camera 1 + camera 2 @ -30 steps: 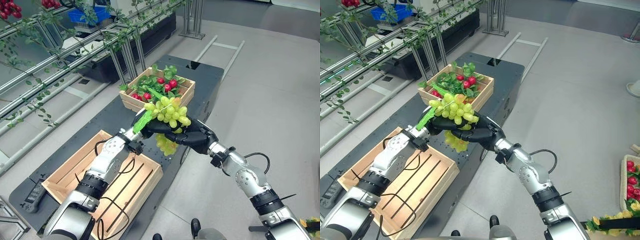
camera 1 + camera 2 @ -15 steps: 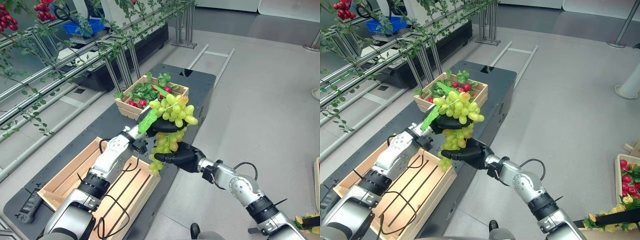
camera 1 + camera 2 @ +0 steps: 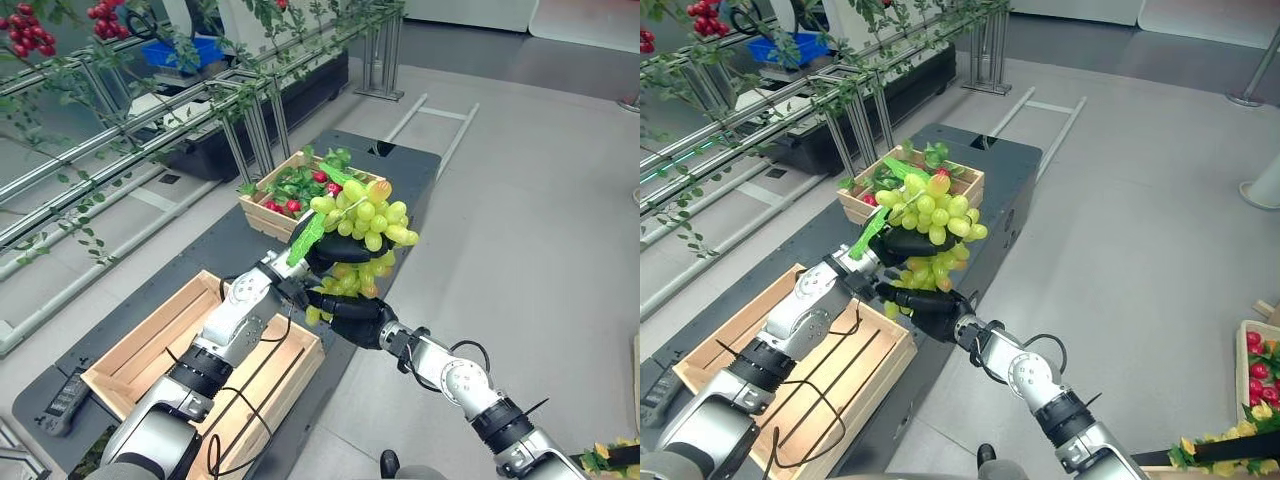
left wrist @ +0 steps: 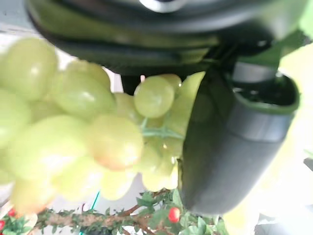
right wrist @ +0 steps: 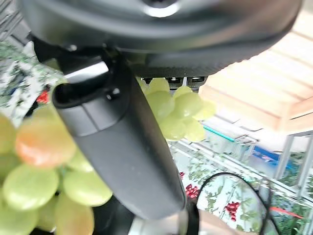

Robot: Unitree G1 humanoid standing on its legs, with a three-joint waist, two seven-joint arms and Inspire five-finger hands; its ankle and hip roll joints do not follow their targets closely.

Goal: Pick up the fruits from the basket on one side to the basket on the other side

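Observation:
A bunch of green grapes (image 3: 365,214) with a green leaf is held up above the dark platform, between the two wooden crates. My left hand (image 3: 338,249) has its fingers curled round the bunch's upper part; the left wrist view shows the grapes (image 4: 83,122) against my thumb (image 4: 230,147). My right hand (image 3: 352,311) is held open under the hanging lower grapes (image 5: 44,166), with its thumb (image 5: 117,142) across them. The far crate (image 3: 264,208) holds red fruits and leaves. The near crate (image 3: 150,350) is bare inside.
Both crates stand on a dark platform (image 3: 412,165) with grey floor to its right. A metal frame with leafy vines and red berries (image 3: 150,90) runs along the left. A black device (image 3: 60,400) lies at the platform's near left corner. Another fruit tray (image 3: 1260,360) sits far right.
My right hand has dropped from beside the top of the bunch to under its hanging lower part. The left hand has lifted the bunch slightly. The camera shifted.

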